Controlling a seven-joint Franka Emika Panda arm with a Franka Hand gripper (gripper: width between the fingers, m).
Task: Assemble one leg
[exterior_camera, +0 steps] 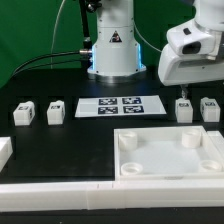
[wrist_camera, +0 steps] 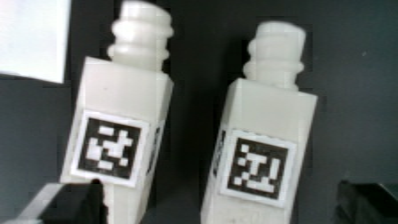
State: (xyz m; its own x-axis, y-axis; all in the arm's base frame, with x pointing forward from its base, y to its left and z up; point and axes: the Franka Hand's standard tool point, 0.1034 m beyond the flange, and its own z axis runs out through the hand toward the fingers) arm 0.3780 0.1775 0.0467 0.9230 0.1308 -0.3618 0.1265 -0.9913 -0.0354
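Observation:
Two legs (exterior_camera: pixel 185 108) (exterior_camera: pixel 209 108), small white blocks with square tags, lie side by side on the black table at the exterior view's right. My gripper (exterior_camera: pixel 184 92) hangs just above them. In the wrist view the same two legs (wrist_camera: pixel 125 115) (wrist_camera: pixel 267 125) fill the picture, tags facing up and rounded pegs pointing away. My gripper (wrist_camera: pixel 217 205) is open, its dark fingertips (wrist_camera: pixel 63 205) low at either side, and it holds nothing. Two more legs (exterior_camera: pixel 24 113) (exterior_camera: pixel 56 111) lie at the exterior view's left.
The marker board (exterior_camera: pixel 122 105) lies mid-table. The large white panel (exterior_camera: pixel 170 165) with round corner holes lies in front of the right pair of legs. A long white bar (exterior_camera: pixel 60 195) runs along the front edge. The robot base (exterior_camera: pixel 112 50) stands behind.

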